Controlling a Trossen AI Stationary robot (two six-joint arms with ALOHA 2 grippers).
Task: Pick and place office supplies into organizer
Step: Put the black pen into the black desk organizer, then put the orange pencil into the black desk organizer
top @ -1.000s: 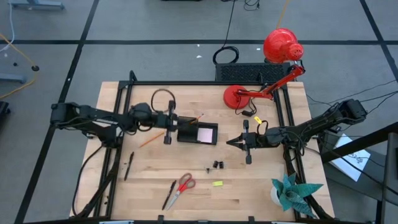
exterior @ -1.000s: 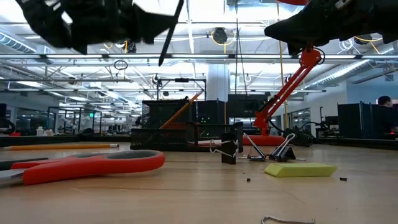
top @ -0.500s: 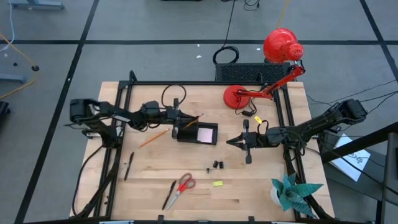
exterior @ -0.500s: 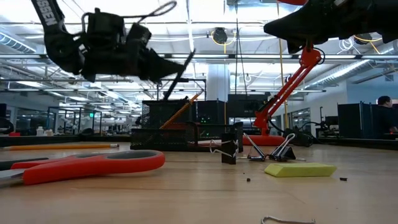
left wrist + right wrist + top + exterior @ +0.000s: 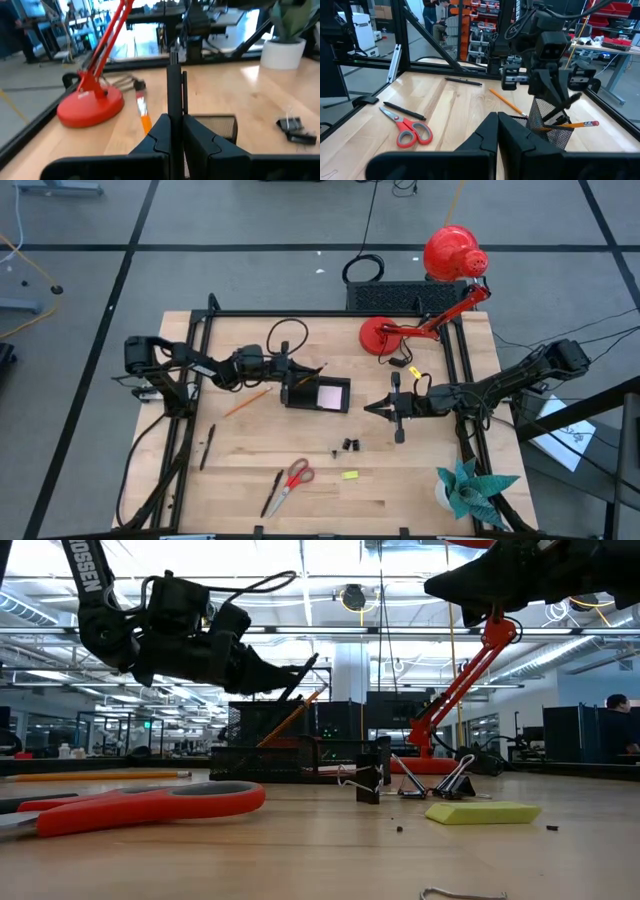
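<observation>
My left gripper (image 5: 287,372) hangs over the left end of the black mesh organizer (image 5: 291,402), shut on a black pen (image 5: 308,666). The organizer holds a pink sticky pad (image 5: 329,394) and an orange pencil (image 5: 313,368) that leans out of its cup (image 5: 547,127). My right gripper (image 5: 376,408) is shut and hovers right of the organizer. On the table lie an orange pencil (image 5: 245,402), a black pen (image 5: 207,446), red-handled scissors (image 5: 295,478) beside another black pen (image 5: 272,493), three black clips (image 5: 348,445) and a yellow piece (image 5: 349,475). My left gripper pinches the black pen (image 5: 173,85) between its two fingers (image 5: 197,137), part way along the pen's length. The fingers slant down from the table's left. The pen is clear of the table and tilted, its lower end (image 5: 555,112) at the mesh cup's mouth; whether it touches the cup I cannot tell.
A red desk lamp has its base (image 5: 383,335) on the far side of the table, right of the organizer. A teal paper plant (image 5: 470,485) stands at the near right corner. Black frame rails run along the table's edges. Bare wood lies between the organizer and the clips.
My left gripper has moved right and down toward the organizer's cup, carrying the black pen. The pen has tipped from steep to more slanted, and its lower end has come down to the cup. My right arm has kept still.
</observation>
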